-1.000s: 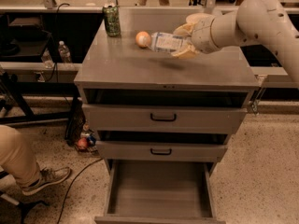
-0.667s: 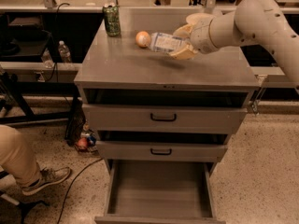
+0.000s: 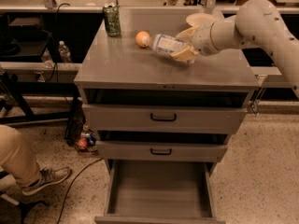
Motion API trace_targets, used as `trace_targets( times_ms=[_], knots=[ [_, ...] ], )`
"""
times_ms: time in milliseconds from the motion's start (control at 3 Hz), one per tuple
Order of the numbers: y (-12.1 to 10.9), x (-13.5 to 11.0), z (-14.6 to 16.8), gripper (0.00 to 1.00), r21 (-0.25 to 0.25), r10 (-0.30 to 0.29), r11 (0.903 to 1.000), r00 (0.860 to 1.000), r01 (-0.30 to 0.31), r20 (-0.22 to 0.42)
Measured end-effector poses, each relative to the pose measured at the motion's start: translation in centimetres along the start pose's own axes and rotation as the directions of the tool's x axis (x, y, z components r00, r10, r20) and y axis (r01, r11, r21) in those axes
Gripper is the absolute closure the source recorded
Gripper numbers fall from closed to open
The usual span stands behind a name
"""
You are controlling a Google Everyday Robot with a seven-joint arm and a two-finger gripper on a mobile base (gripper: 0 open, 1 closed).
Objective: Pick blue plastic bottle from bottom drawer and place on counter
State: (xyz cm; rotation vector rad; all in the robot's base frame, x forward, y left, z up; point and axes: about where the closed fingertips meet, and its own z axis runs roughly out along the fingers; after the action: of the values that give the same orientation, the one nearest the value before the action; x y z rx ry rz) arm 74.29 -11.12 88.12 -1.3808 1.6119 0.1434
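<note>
The blue plastic bottle [image 3: 165, 44] lies on its side in my gripper [image 3: 186, 44], just above the counter [image 3: 140, 66], its cap end pointing left toward an orange ball. The gripper's pale fingers are shut on the bottle's right end, over the counter's back right part. The arm reaches in from the right. The bottom drawer [image 3: 159, 190] stands pulled out at the bottom of the view, with its bare grey floor showing.
A green drink can [image 3: 111, 20] stands at the counter's back left. An orange ball [image 3: 142, 38] lies just left of the bottle. Two shut drawers with black handles [image 3: 163, 118] sit above the open one. A person's leg and shoe [image 3: 28, 171] are at lower left.
The bottle and gripper have stayed over the same back right part of the counter; they have turned a little, the bottle's right end swinging toward the front.
</note>
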Motion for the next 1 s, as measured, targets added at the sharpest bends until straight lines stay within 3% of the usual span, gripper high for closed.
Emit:
trace_targets(
  times_ms=[333,1000],
  knots=[
    [-0.59,0.86,0.12,0.79,0.008,0.033,0.9994,0.999,-0.033,-0.022],
    [-1.24,1.58,0.36,0.31,0.002,0.044,0.999,0.998,-0.044,-0.055]
  ],
)
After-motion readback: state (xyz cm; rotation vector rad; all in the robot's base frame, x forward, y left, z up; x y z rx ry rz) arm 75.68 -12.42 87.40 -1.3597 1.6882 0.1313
